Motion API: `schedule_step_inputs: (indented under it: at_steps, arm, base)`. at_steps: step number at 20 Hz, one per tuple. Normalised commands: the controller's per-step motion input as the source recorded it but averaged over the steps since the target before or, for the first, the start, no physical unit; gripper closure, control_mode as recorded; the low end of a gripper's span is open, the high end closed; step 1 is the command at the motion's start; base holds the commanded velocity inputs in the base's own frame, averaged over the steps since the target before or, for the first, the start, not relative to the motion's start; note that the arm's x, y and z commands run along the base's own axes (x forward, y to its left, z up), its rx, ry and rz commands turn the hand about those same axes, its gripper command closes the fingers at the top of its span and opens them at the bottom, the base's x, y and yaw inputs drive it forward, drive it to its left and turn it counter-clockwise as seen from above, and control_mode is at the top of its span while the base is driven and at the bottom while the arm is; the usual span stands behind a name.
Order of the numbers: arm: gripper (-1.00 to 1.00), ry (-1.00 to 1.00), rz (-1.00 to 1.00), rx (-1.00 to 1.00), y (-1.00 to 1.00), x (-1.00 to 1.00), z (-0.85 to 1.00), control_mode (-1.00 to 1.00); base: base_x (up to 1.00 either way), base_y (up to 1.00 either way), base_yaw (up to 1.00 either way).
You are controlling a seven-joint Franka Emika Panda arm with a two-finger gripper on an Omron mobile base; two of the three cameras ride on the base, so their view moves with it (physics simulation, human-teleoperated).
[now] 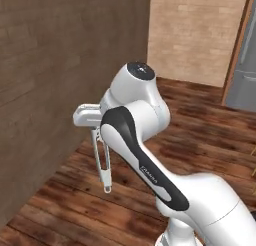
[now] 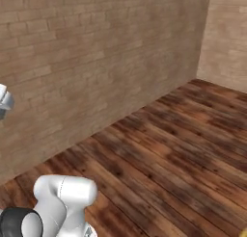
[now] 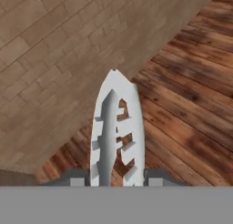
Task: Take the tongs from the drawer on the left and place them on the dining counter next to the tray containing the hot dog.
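1. Three views are being checked, the left base view first. The gripper (image 1: 95, 127) is hanging off the arm's wrist at mid-height, and the tongs (image 1: 102, 162) are dangling from it, loop end down, above the wooden floor (image 1: 200, 135). The fingers are clamping the upper part of the tongs. A brick wall (image 1: 50, 90) is standing close on the left; a grey appliance panel (image 1: 245, 80) is showing at the far right edge.

2. Right base view: the camera is looking along the same brick wall (image 2: 96, 62) and over bare floor planks (image 2: 169, 159). A small white part of the robot's hand is poking in at the left edge, too little to judge the grip from.

3. Hand view: the tongs (image 3: 116, 132) are running straight out from between the two dark finger tips (image 3: 75, 176), which are sitting tight on either side of them. Wall and floor are lying beyond.

4. Progress, as I am judging it: the tongs are already out of the drawer and being carried, so the pick-up is done.

5. Remaining: reaching the dining counter, finding the tray with the hot dog and setting the tongs down beside it. Roughly half the job is looking complete.
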Motion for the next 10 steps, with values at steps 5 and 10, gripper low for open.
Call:
schedule_step_inputs:
  at_steps: [5,10]
  arm:
    - [1.0,0.0,0.0,0.0,0.0,0.0,0.0,1.0]
    - [1.0,0.0,0.0,0.0,0.0,0.0,0.0,1.0]
  base:
    - [1.0,0.04,-0.77]
    - [1.0,0.04,-0.77]
